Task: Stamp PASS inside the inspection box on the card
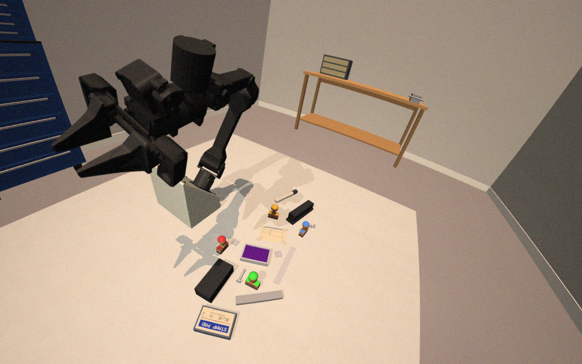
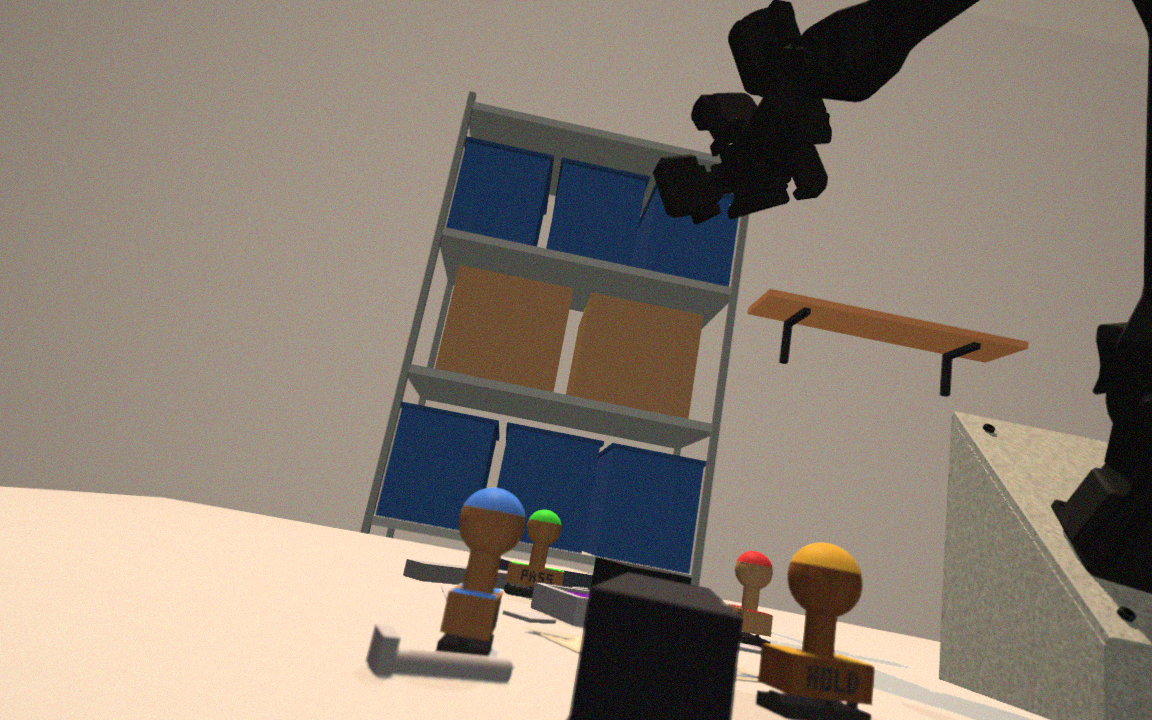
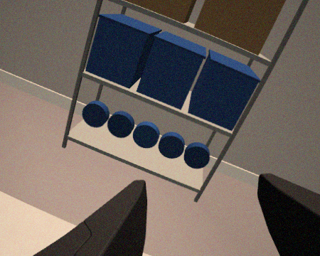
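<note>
The PASS stamp (image 1: 252, 279) (image 2: 543, 531), with a green-topped knob, stands upright on the bench between a small bolt and a grey bar. The open ink pad (image 1: 256, 253) is purple in a grey tray, between that stamp and the card. The card (image 1: 273, 234) is cream, with faint printed lines and tape at its corners; the inspection box is too small to make out. My gripper (image 1: 66, 160) (image 3: 202, 188) is partly open with nothing between its fingers. It is high in the air, far from the stamp, and the wrist view looks at a shelf rack.
Red (image 1: 222, 243), orange (image 1: 273, 211) and blue (image 1: 303, 228) stamps stand around the pad and card. A black block (image 1: 213, 280), a closed stamp pad tin (image 1: 215, 322), a black stapler-like object (image 1: 299, 212), a marker (image 1: 286, 195) and a grey bar (image 1: 259, 297) lie about them.
</note>
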You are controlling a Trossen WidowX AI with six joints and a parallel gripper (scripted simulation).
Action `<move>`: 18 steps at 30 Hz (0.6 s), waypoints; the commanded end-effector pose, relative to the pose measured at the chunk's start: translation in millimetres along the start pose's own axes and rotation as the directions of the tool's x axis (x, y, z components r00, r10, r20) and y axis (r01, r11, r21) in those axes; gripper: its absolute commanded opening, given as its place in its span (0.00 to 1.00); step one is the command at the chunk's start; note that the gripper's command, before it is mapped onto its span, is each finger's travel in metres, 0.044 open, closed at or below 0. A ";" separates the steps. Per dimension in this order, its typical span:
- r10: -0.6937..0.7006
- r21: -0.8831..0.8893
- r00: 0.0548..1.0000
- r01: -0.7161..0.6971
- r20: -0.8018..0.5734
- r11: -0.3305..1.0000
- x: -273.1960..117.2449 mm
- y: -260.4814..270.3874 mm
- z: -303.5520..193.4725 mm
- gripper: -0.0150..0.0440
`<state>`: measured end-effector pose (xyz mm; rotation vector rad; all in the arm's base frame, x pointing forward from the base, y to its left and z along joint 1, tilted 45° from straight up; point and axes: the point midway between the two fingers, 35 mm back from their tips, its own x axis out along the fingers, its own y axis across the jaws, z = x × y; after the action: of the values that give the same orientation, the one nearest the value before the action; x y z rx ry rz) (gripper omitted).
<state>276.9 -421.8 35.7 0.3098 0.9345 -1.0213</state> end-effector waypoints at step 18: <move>0.442 -0.249 0.385 -0.908 -0.810 0.336 -67.9 248.3 -202.0 0.62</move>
<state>364.9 -175.7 -71.0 0.3611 1.4622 0.1824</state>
